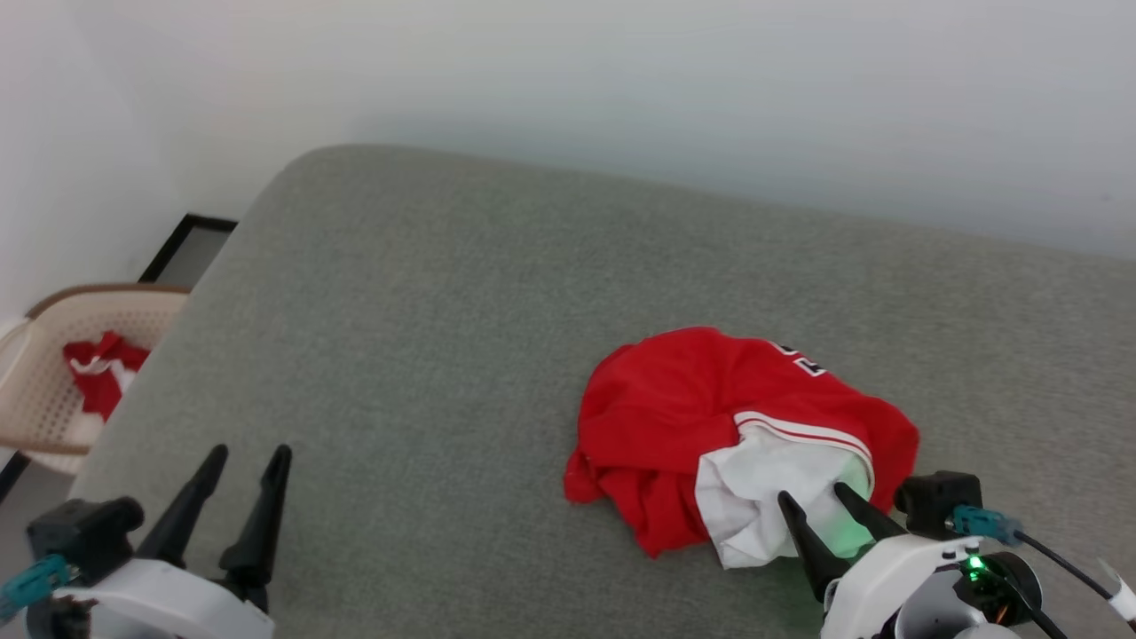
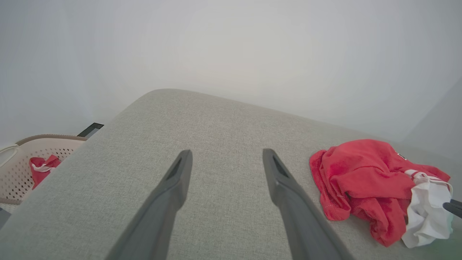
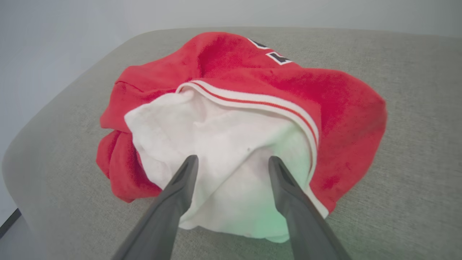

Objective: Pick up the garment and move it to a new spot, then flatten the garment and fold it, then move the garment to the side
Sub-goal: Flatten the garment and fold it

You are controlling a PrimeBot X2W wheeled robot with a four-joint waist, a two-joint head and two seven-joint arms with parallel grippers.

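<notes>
The garment [image 1: 692,417] is a crumpled red T-shirt with a white sleeve [image 1: 763,497] and red-white stripe trim, lying bunched on the grey cushion [image 1: 426,337] at the centre right. Black-and-white lettering peeks out at its far edge. My right gripper [image 1: 812,497] is open, its two dark fingers spread over the white sleeve [image 3: 216,151] at the garment's [image 3: 335,108] near side, and nothing is pinched between them. My left gripper [image 1: 248,457] is open above bare cushion at the lower left, well apart from the garment [image 2: 361,173]. Its spread fingers [image 2: 177,180] frame only grey fabric.
A pale perforated laundry basket [image 1: 53,373] stands off the cushion's left edge with another red and white cloth [image 1: 102,368] inside. A white wall runs behind the cushion. A dark framed panel [image 1: 186,248] lies on the floor at the far left.
</notes>
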